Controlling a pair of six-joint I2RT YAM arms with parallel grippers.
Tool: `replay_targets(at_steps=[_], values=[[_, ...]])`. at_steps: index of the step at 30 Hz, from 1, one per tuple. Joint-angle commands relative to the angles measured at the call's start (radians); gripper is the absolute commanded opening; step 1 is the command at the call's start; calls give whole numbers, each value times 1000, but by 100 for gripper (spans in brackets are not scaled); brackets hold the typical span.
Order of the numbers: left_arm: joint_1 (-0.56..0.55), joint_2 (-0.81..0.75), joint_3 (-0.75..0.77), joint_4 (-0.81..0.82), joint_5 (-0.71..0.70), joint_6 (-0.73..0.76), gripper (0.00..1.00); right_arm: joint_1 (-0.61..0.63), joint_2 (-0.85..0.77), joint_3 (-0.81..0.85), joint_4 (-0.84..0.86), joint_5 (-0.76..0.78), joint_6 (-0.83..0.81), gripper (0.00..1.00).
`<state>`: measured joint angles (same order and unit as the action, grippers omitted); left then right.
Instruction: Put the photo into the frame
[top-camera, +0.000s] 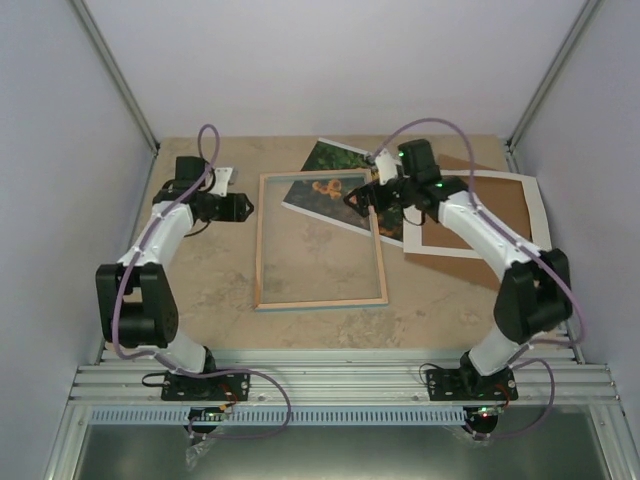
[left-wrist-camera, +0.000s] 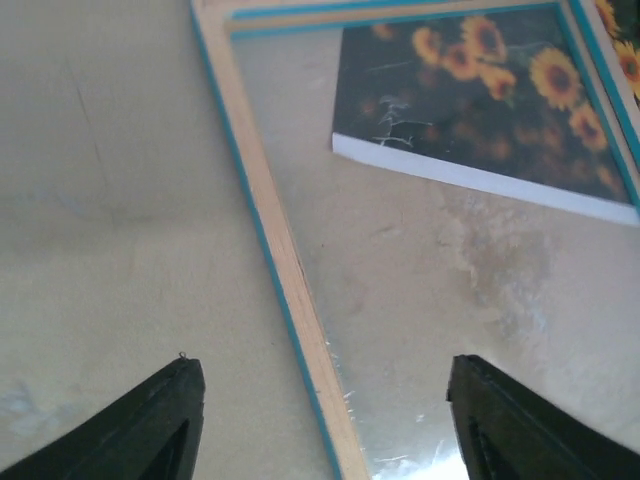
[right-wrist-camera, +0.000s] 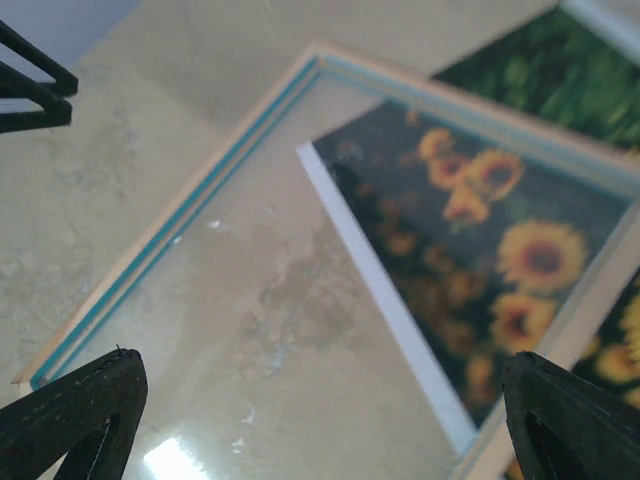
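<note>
1. The large, thin rectangular picture frame (top-camera: 262, 240), light wood with a bright blue edge and a clear pane, lies flat at the middle of the beige mottled surface (top-camera: 200, 290), wood side up.
2. The rectangular photo (top-camera: 335, 158) of orange-yellow flowers on dark green leaves, with a thin white edge, lies askew on the surface at 1 o'clock from the frame's centre. One corner sits beneath the pane. The rest pokes out past the far rail at 12 o'clock and the right rail at 3 o'clock, so it is not squared up inside the frame.
3. The black left fingers (top-camera: 243, 208) sit at about 10 o'clock from the frame's centre, by its left rail. In the left wrist view they are spread wide and hold nothing, one on each side of the wood rail. I cannot tell whether they touch anything.
4. The black right fingers (top-camera: 352, 198) are at 1 o'clock, over the part of the photo inside the frame's far right corner. In the right wrist view they too are spread wide and empty, with the pane and the photo's white-edged corner below them.
5. A white cut-out mat (top-camera: 538, 215) lies on a brown backing board (top-camera: 500, 215) at 3 o'clock, just beside the frame. Its left edge reaches the photo's right end.
</note>
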<state>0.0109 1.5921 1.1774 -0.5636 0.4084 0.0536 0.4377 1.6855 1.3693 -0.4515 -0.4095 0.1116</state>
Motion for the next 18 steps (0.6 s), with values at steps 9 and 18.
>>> replay_targets(at_steps=[9,18], values=[[-48,-128,49,-67,-11,128,99,-249,-273,-115,-139,-109,-613,98],[-72,-158,0,-44,22,105,99,-473,-490,-414,-245,234,-1097,93]])
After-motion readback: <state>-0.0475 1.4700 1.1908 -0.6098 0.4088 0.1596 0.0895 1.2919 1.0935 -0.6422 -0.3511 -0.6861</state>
